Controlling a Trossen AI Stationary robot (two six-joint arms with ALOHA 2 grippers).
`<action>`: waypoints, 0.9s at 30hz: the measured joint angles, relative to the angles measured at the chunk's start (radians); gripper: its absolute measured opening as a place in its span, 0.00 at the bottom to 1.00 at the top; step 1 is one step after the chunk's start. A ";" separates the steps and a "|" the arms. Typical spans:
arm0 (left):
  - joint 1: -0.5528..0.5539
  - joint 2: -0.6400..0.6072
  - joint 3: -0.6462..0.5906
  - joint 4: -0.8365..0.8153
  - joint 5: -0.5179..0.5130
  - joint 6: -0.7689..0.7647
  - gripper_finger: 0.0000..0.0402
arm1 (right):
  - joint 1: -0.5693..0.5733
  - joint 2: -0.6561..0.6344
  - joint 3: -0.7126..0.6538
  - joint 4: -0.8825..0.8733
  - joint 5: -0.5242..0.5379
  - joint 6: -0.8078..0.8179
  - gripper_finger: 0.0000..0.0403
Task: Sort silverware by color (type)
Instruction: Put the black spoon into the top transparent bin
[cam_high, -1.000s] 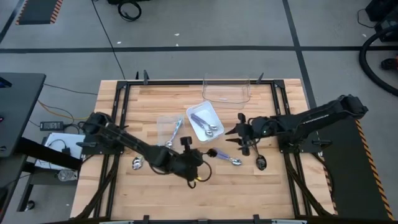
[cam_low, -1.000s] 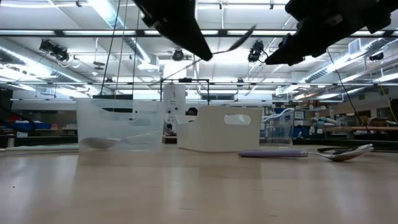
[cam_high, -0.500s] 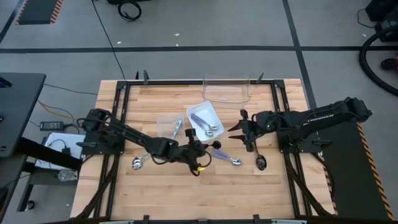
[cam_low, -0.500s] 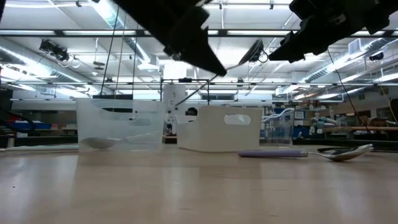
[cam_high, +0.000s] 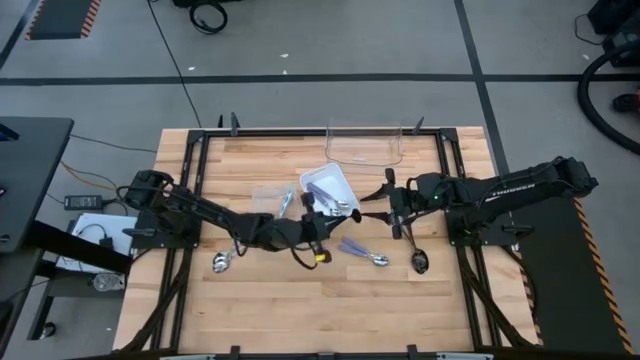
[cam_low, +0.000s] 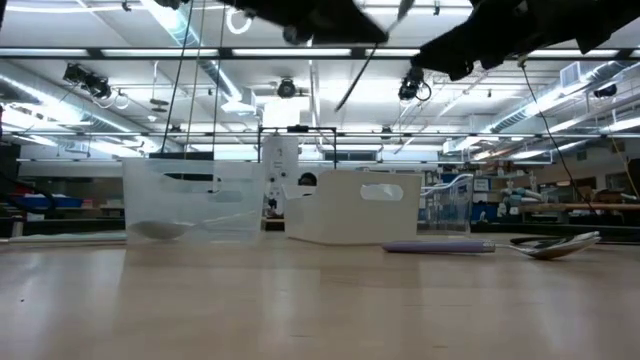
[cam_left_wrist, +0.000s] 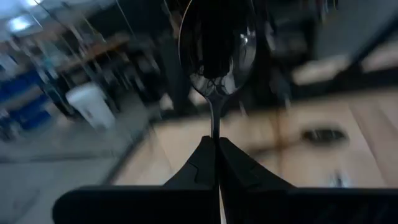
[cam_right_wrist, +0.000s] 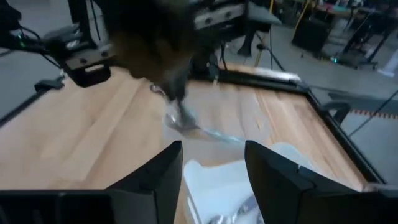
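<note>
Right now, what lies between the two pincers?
In the high view, the white tray's near corner lies between the left pincer, shut on a dark spoon, and the open right pincer.

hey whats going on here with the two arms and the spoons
The robot is sorting spoons. The left gripper is shut on a dark spoon, held in the air near the white tray, which already holds purple-handled spoons. The right gripper hovers open just right of the tray. More spoons lie loose on the table.
</note>
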 joint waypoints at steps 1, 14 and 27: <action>0.003 0.000 0.000 0.050 0.000 0.034 0.02 | 0.000 0.001 0.000 0.015 0.000 -0.006 0.46; 0.081 0.046 0.000 0.306 0.239 0.092 0.02 | 0.000 0.117 0.000 0.182 -0.075 -0.078 0.46; 0.091 0.046 0.000 0.313 0.316 0.112 0.02 | 0.000 0.161 0.001 0.374 -0.155 -0.102 0.40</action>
